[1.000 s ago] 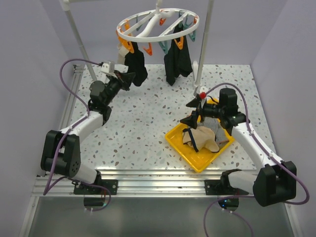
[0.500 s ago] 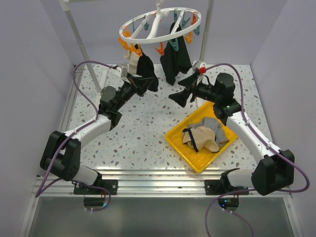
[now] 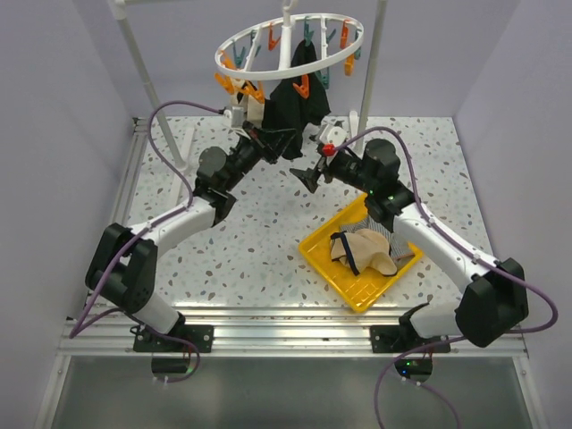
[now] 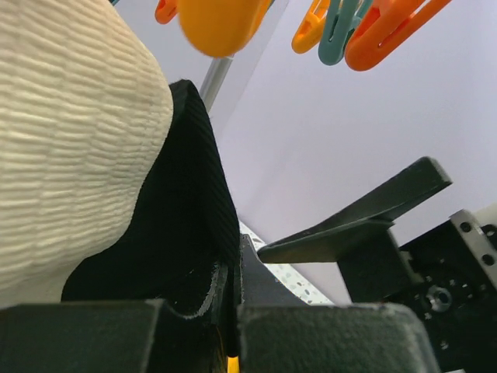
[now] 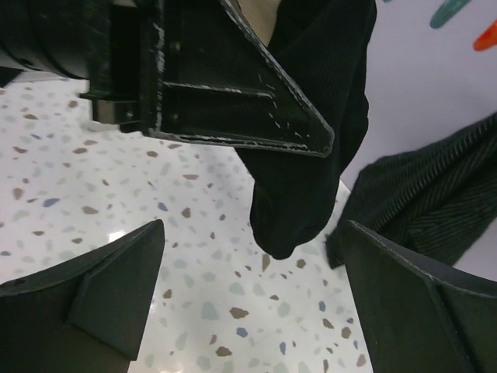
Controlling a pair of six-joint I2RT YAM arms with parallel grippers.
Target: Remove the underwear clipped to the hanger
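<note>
The white ring hanger (image 3: 288,40) with orange and teal pegs hangs at the back. Black underwear (image 3: 288,105) dangles from it. My left gripper (image 3: 275,143) is shut on the lower edge of one black piece (image 4: 194,233), which is pinched between the jaws (image 4: 233,311). A cream ribbed garment (image 4: 70,155) hangs just left of it. My right gripper (image 3: 315,158) stands open right beside the left one. The black piece's tip (image 5: 307,194) hangs above the gap between its fingers (image 5: 256,311), touching neither. A second black striped piece (image 5: 435,202) hangs to the right.
A yellow tray (image 3: 320,261) on the speckled table holds a beige and a striped garment (image 3: 371,246). White upright poles (image 3: 143,71) (image 3: 368,80) flank the hanger. The left gripper's finger (image 5: 233,101) fills the top of the right wrist view.
The right arm rose from over the tray to the hanging black garments. The left gripper, still shut on black fabric, moved right, and the ring swung and turned with it.
</note>
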